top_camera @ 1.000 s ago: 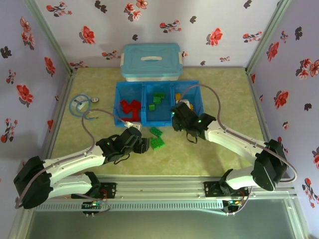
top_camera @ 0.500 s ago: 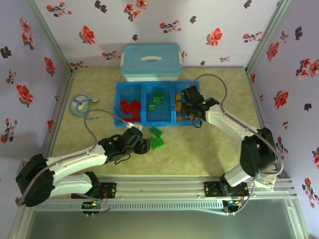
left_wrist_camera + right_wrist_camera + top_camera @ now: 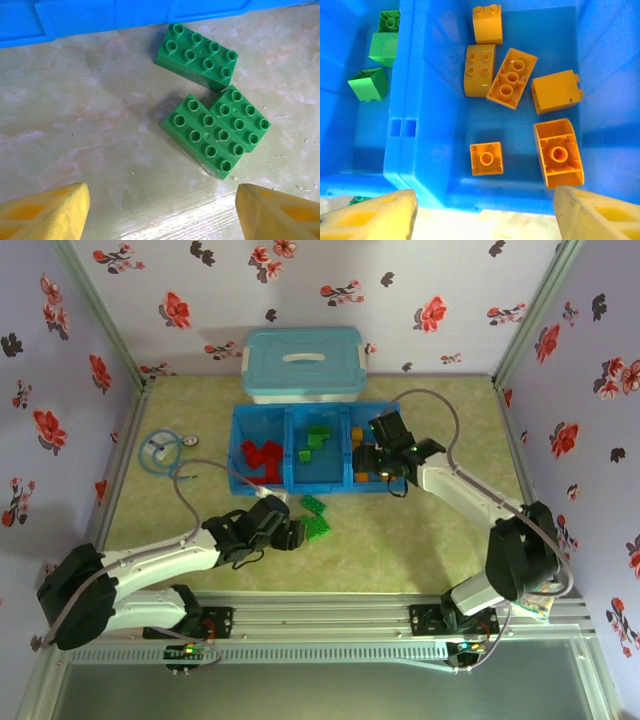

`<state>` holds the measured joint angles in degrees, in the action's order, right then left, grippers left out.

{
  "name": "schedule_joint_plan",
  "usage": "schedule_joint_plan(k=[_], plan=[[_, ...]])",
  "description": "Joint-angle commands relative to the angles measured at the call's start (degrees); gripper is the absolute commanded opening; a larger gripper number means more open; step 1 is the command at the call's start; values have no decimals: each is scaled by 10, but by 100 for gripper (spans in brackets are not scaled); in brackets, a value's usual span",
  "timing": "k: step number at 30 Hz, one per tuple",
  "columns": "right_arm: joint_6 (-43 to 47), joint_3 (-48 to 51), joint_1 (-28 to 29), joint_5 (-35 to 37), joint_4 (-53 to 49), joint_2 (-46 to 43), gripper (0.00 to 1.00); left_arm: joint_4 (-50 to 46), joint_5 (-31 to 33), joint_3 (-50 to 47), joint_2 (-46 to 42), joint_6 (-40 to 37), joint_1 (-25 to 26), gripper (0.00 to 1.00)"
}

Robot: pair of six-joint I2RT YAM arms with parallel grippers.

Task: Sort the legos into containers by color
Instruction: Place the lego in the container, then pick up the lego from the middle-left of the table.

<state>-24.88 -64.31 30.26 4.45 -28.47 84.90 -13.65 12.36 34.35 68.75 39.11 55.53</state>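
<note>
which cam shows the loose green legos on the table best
Left wrist: all three green legos lie close, studs up. Top external shows them small beside the left gripper. Right wrist catches a green sliver past the tray corner.

Six orange legos (image 3: 511,77) lay in one of three compartments (image 3: 315,472) of the single blue tray (image 3: 236,445), three green legos (image 3: 205,135) sat loose on the table (image 3: 75,125), one lidded box (image 3: 303,362) stood behind, and the red legos (image 3: 262,458) were too bunched to count.
</note>
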Motion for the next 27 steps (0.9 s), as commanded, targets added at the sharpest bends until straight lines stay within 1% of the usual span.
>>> schedule_joint_plan(k=[1, 5, 6, 8, 9, 13, 19, 23, 27], plan=[[-23, 36, -2, -4, 17, -43, 72, 21, -9, 6, 17, 0, 2, 78], [-39, 81, -2, -8, 32, -77, 71, 34, -21, 17, 51, -5, 3, 79], [-42, 88, -2, -9, 33, -82, 71, 38, -22, 19, 59, -6, 2, 77], [-48, 102, -2, -11, 35, -92, 70, 47, -24, 24, 76, -4, 1, 63], [-50, 108, -2, -13, 37, -96, 69, 53, -24, 26, 82, -3, -1, 62], [-55, 126, -2, -13, 41, -108, 67, 64, -27, 37, 104, -1, -11, 71], [-57, 139, -2, -14, 46, -116, 65, 58, -38, 66, 146, -3, -26, 72], [-58, 146, -2, -12, 48, -122, 65, 42, -47, 81, 174, 2, -31, 62], [-56, 158, -2, -7, 51, -132, 65, 16, -47, 72, 177, 20, -46, 55]])
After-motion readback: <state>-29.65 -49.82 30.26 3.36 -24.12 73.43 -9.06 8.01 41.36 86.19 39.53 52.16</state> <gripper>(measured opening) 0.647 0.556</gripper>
